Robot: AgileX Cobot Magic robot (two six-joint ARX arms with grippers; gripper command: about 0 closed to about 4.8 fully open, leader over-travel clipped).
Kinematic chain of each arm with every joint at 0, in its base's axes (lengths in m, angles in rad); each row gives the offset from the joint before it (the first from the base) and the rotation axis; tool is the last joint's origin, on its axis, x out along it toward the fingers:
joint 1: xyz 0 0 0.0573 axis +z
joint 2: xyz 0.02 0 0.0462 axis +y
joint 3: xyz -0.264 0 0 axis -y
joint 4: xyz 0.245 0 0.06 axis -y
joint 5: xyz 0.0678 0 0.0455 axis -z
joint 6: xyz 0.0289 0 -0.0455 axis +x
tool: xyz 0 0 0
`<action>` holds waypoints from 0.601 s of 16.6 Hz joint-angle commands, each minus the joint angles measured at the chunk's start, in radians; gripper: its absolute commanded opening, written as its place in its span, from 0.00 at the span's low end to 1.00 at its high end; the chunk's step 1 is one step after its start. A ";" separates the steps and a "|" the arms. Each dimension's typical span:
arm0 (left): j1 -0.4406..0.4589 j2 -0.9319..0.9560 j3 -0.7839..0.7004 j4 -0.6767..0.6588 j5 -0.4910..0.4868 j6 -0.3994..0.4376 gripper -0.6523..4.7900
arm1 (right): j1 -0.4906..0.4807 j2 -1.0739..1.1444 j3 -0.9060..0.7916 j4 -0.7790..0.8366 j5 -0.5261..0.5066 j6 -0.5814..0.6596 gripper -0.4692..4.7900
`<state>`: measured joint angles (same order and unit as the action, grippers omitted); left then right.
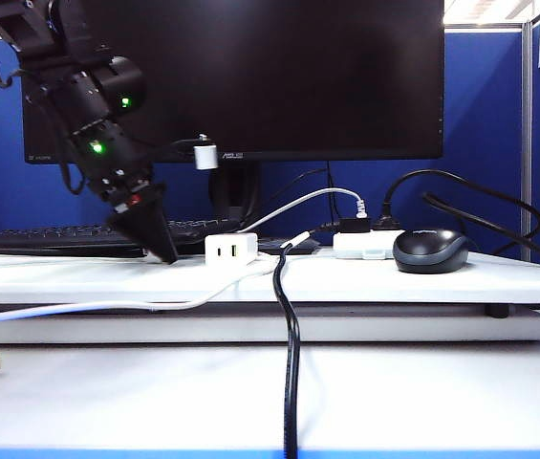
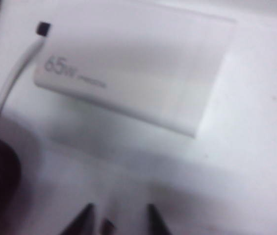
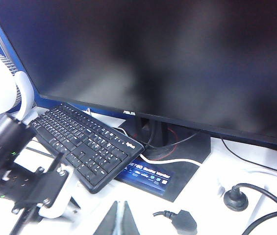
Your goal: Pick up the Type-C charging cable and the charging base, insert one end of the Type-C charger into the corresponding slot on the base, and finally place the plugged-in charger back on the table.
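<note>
- Left gripper: tips down on the raised white board of the table, just left of the charging base. In the left wrist view its two dark fingertips stand spread with a gap between them; a small dark bit sits in that gap, too blurred to identify. Nothing clearly pinched.
- Charging base: white block on the board, upright, two ports facing the exterior camera. Left wrist view shows its side close up with grey print "65W" plus smaller text, unreadable from blur.
- Type-C charging cable: thin white lead running from the left edge across the board's front toward the base, lying on the table; its far end rises to a small plug just right of the base. In the left wrist view a white lead with a dark tip lies beside the base's corner.
- Right gripper: only dark pointed tips at the frame edge of the right wrist view, pressed together, nothing between them. Not visible in the exterior view.
- Monitor: dark screen, "ASUS" on the bezel.
- Keyboard: black, small white logo on its corner, not legible.
- Blue label on monitor stand: white writing, unreadable.
- Black mouse on the board at right, beside a flat white block with black plugs.
- Thick black cable hangs over the board's front.
</note>
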<state>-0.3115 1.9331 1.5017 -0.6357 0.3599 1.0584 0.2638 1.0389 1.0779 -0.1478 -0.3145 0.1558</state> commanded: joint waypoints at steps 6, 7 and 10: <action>-0.001 -0.094 0.006 -0.017 -0.094 0.141 0.48 | 0.000 -0.003 0.005 0.014 -0.003 -0.003 0.09; -0.001 -0.093 0.006 -0.018 -0.094 0.147 0.48 | 0.000 -0.003 0.005 0.013 -0.003 -0.003 0.09; -0.001 -0.058 0.006 -0.066 -0.094 0.185 0.46 | 0.000 -0.003 0.005 0.013 -0.003 -0.003 0.09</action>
<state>-0.3111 1.8637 1.5059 -0.6716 0.2611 1.2240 0.2638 1.0389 1.0779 -0.1478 -0.3145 0.1558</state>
